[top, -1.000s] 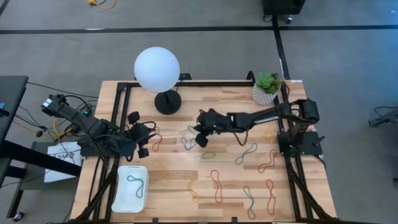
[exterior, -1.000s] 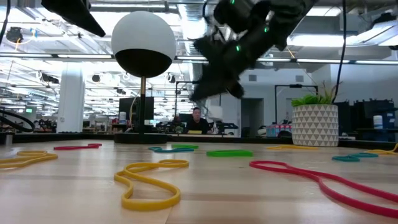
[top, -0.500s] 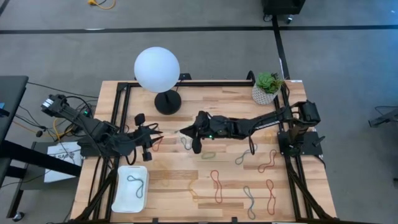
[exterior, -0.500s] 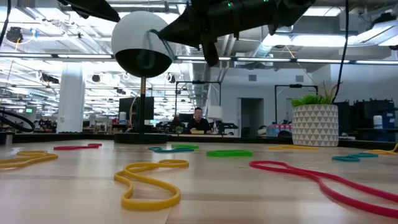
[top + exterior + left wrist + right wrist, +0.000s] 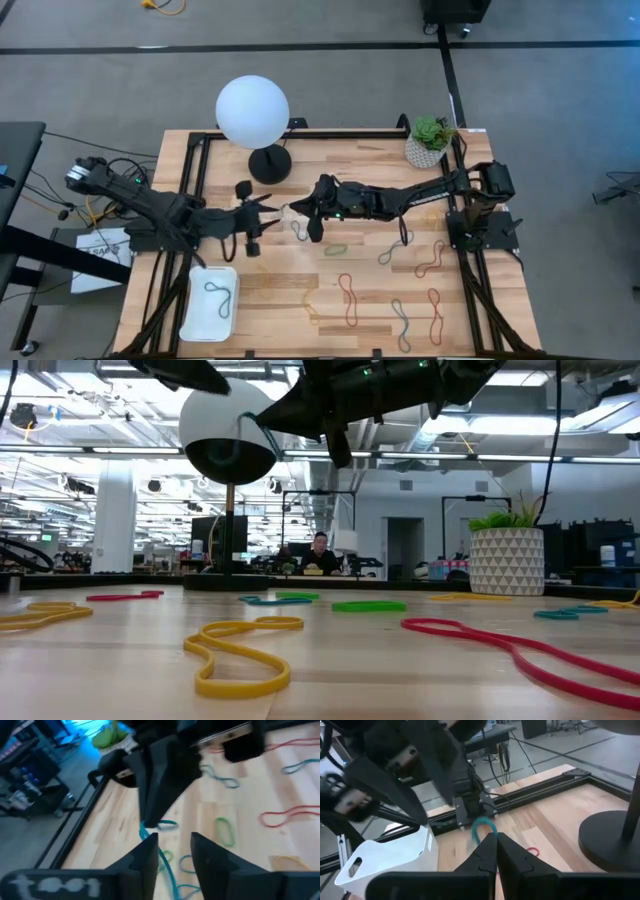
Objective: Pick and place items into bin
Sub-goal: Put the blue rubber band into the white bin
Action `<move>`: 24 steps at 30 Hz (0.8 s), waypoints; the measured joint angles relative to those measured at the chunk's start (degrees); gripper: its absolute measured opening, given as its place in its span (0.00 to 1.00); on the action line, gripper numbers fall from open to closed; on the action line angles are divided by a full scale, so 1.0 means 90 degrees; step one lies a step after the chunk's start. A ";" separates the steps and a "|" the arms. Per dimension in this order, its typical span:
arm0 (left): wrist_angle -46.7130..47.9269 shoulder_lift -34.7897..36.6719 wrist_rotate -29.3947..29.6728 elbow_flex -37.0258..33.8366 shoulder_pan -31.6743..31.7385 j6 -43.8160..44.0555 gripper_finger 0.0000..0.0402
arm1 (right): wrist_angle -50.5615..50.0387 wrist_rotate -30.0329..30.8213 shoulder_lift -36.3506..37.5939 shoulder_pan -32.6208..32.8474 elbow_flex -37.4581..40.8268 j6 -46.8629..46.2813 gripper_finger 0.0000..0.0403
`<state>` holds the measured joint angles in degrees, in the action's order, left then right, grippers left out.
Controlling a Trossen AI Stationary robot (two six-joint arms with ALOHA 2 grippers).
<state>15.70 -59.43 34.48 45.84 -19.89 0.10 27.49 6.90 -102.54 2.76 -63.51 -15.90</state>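
Right hand pinches a teal band mid-worktop, raised; left hand, fingers parted, faces it.

A: Centre free?
B: No. Left gripper and right gripper sit tip to tip mid-table, the right one pinching a teal band in the gap between them.
A: Far side?
B: Globe lamp base just beyond the tips; plant pot at the far right corner.
A: Bin?
B: White bin near left, open air above it.
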 joint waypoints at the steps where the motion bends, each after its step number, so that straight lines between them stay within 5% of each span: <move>1: -0.0047 -0.0101 0.0079 0.0000 0.0070 0.0001 0.30 | 0.0000 0.0006 0.0002 0.0016 0.0000 0.0000 0.00; 13: -0.0539 -0.1049 0.0494 0.0000 0.0576 -0.0046 0.45 | -0.0046 0.0002 0.0006 0.0010 -0.0005 0.0112 0.00; 18: -0.0516 -0.1130 0.0652 0.0000 0.0584 -0.0101 0.33 | -0.0074 0.0000 0.0010 0.0012 -0.0007 0.0153 0.01; 24: -0.0520 -0.1084 0.0604 0.0002 0.0529 -0.0118 0.06 | -0.0471 0.0090 0.0015 0.0010 -0.0007 0.0153 0.08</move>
<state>11.02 -69.19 39.92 45.87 -15.13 -0.97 23.24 7.70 -102.41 2.85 -63.57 -14.52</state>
